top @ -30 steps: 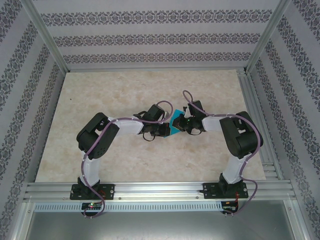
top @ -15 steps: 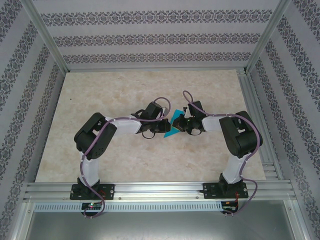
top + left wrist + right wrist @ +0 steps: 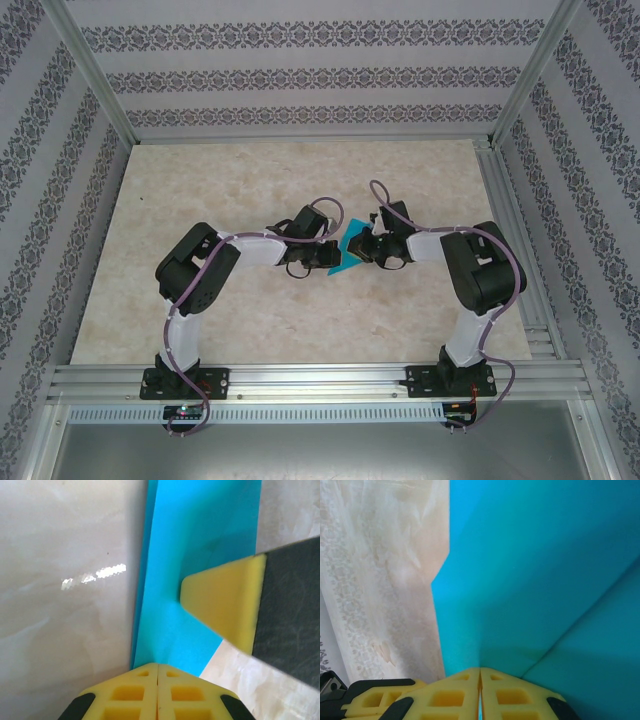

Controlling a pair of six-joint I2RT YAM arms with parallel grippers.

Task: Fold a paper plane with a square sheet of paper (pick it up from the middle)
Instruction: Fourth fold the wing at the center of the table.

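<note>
the left gripper (image 3: 158, 669) pinches the paper (image 3: 344, 250) from 9 o'clock and the right gripper (image 3: 480, 671) pinches it from 3 o'clock, near the middle of the table (image 3: 200, 190). if they pull apart, the thin paper may rip or slip and fold crooked. the arms (image 3: 250, 246) hide most of the paper, so its folds are hard to see

Teal paper (image 3: 342, 262) largely hidden by left gripper (image 3: 328, 262) and right gripper (image 3: 360, 250) from above, folds too small to read, cropped in wrist views.
</note>
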